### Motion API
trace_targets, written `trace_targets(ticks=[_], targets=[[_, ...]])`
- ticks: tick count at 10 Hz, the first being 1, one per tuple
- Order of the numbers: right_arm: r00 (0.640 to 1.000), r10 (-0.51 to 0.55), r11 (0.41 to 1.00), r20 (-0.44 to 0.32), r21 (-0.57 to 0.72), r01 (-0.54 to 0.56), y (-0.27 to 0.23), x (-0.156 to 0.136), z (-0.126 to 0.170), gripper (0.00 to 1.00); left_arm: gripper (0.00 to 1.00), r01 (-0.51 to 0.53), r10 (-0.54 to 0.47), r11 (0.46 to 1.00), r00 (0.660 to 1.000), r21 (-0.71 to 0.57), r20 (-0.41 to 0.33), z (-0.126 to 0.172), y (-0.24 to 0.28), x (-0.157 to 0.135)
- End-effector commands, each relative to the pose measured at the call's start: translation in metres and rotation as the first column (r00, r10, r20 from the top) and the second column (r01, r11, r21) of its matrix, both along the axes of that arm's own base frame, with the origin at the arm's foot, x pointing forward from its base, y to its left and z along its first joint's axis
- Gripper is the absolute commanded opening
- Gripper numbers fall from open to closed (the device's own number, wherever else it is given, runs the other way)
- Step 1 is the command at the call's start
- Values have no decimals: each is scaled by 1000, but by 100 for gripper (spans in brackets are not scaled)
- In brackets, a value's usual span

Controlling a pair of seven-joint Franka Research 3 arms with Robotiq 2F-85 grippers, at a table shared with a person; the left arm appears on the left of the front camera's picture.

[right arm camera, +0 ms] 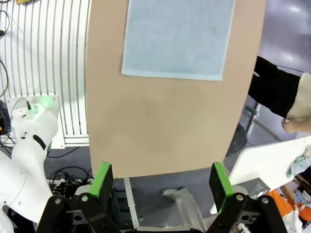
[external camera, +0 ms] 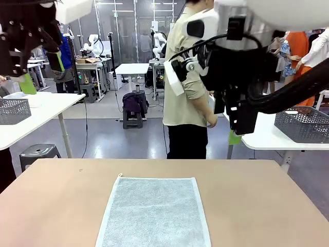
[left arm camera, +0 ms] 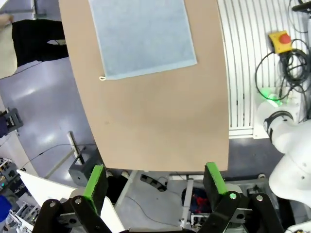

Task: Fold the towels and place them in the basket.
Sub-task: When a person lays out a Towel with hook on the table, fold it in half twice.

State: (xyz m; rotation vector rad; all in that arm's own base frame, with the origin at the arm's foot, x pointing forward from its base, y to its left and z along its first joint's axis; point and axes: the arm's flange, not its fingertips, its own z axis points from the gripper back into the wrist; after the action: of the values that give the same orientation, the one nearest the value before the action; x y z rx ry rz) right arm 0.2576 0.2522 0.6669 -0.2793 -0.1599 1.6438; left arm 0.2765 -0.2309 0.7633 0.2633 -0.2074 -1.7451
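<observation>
Both grippers hang high above the table with jaws spread wide and nothing between the green pads. The left gripper (left arm camera: pixel 153 170) is up over the table's left side and the right gripper (right arm camera: pixel 160 167) over its right. Judging by that height, this is a ready pose that keeps the arms clear of the cloth and gives each wrist camera a look at part of it.

Below them the light blue-grey towel (external camera: pixel 154 211) lies flat and unfolded on the tan table (external camera: pixel 267 206). It is centred between the left and right edges and reaches toward the near edge, so either arm could probably take a corner.

A person (external camera: pixel 187 98) stands beyond the far edge. The dark mesh basket (external camera: pixel 303 123), probably the one meant, sits on a white side table to the right, well apart.
</observation>
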Motion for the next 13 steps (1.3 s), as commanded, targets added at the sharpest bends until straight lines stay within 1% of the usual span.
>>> trace_targets(ticks=[1,2,3,8,9,10,12,13], targets=[[999,35,999,-29,23,-35,-4,6,-5,100,100,-34,35,998,999,-48,38,-9,-1,-3],[999,28,999,-33,29,-27,-4,6,-4,100,100,-57,59,997,998,-47,38,-9,1,-4],[1000,1,1000,-16,1,-1,2,4,-4,100,100,-7,7,1000,1000,-10,9,-3,-2,2],[1000,1,1000,-16,1,-1,2,4,-4,100,100,-7,7,1000,1000,-10,9,-3,-2,2],[1000,-2,1000,-14,0,2,3,3,-3,100,100,-20,20,1000,1000,-16,15,-4,-3,3],[998,12,1000,-68,-8,-13,5,17,-6,100,100,-9,9,1000,1000,-18,-22,-17,-11,19],[993,34,999,-116,21,-32,13,45,-25,100,100,28,-34,996,997,-83,-72,-48,-25,55],[991,37,999,-132,34,-33,16,54,-35,100,100,40,-49,994,995,-104,-88,-62,-32,65]])
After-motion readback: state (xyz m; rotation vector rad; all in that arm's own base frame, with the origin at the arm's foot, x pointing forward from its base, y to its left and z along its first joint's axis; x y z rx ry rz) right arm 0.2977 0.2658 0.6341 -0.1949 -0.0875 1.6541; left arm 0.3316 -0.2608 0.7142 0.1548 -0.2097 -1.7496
